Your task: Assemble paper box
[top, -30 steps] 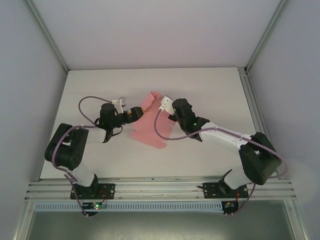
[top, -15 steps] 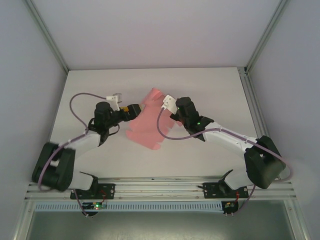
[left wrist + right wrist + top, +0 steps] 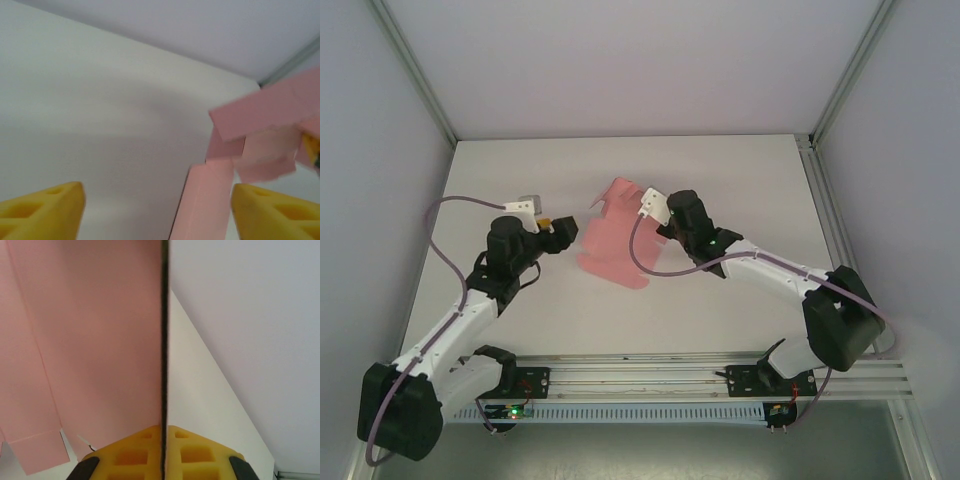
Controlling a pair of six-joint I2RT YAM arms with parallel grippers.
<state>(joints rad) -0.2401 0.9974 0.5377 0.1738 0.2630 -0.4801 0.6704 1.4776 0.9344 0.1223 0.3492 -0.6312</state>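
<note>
The paper box (image 3: pixel 615 240) is a flat pink die-cut sheet with flaps, held tilted above the middle of the white table (image 3: pixel 750 170). My right gripper (image 3: pixel 654 221) is shut on its right edge. In the right wrist view the sheet (image 3: pixel 90 340) runs edge-on into the closed yellow fingers (image 3: pixel 135 455) of that gripper (image 3: pixel 163 440). My left gripper (image 3: pixel 569 227) stands open at the sheet's left side. In the left wrist view a narrow pink flap (image 3: pixel 205 200) reaches between its fingers, close to the right fingertip (image 3: pixel 270 215), and the jaws are not closed on it.
Aluminium frame posts (image 3: pixel 415 85) and grey walls bound the table on the left, back and right. A frame rail (image 3: pixel 640 375) runs along the near edge by the arm bases. Purple cables (image 3: pixel 450 210) loop off both arms.
My left arm has swung outward and its gripper has drawn back left to the sheet's left edge, jaws narrowing. The sheet has stayed about where it was. The right gripper keeps its grip.
</note>
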